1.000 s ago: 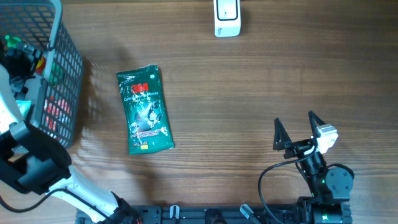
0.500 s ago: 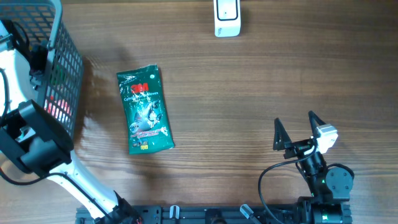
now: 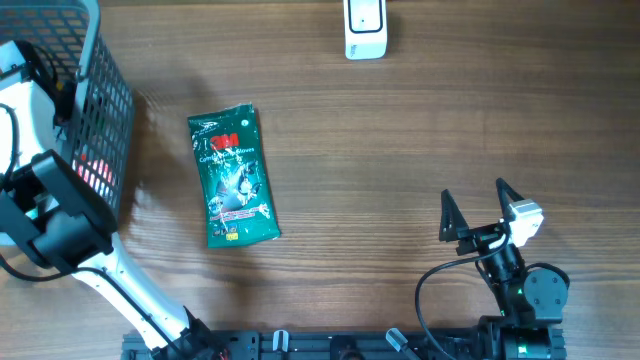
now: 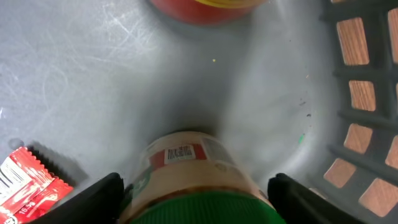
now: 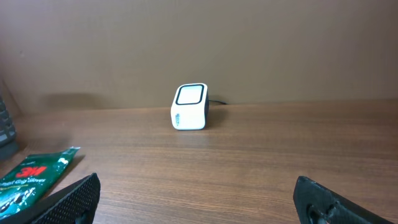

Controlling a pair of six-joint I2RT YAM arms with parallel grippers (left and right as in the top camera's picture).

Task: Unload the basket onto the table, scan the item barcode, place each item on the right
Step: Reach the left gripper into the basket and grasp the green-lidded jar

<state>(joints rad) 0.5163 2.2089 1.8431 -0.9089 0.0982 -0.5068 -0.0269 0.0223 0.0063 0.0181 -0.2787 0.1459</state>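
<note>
Left wrist | left gripper straddles jar | inside basket | contact unclear

I can read only one mark for certain: a red "3M" near the top of the green packet, with white lines of print under it too small for me. The jar carries a label with a barcode (its digits are blurred). The red sachet bears white print I cannot make out, and the scanner bears blue print.
</note>
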